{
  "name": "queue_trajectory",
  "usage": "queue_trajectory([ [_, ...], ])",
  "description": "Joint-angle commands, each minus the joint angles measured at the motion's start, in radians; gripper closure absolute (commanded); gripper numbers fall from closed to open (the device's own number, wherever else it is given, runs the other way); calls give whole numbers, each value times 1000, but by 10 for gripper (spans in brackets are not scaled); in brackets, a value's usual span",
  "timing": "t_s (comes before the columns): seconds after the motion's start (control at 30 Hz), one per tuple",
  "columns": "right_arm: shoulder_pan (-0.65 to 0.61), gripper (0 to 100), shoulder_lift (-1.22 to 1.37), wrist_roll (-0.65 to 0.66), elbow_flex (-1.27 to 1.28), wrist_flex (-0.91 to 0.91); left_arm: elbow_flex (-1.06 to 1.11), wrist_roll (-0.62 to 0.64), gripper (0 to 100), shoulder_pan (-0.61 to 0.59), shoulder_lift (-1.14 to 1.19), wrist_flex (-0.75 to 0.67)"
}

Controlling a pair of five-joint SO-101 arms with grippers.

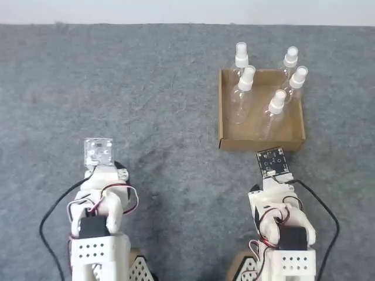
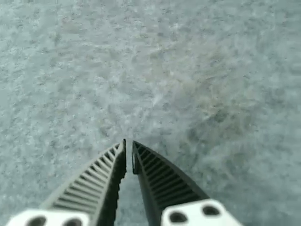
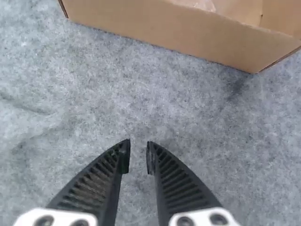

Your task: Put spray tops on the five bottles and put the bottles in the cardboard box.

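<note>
The cardboard box [image 1: 261,142] sits at the back right of the grey felt table. Several clear bottles [image 1: 240,100] stand upright inside it, each with a white spray top [image 1: 246,77] on. Both arms are drawn back at the near edge. My left gripper [image 2: 128,143] is shut over bare felt, holding nothing. My right gripper [image 3: 137,147] hangs low just in front of the box's near wall [image 3: 188,29], its fingers almost together with only a thin gap and nothing held.
Grey felt [image 1: 146,88] covers the whole table, with open room to the left of the box. The left arm's wrist camera [image 1: 98,151] and the right arm's wrist camera [image 1: 273,162] sit above the grippers.
</note>
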Motion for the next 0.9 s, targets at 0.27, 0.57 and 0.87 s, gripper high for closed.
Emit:
queue_trajectory([
  [0.27, 4, 991, -15, 8, 23, 7, -7, 9, 987, 71, -15, 6],
  [0.57, 4, 991, -15, 8, 23, 7, -7, 9, 987, 71, -15, 6],
  [0.87, 4, 991, -15, 8, 23, 7, -7, 9, 987, 71, -15, 6],
])
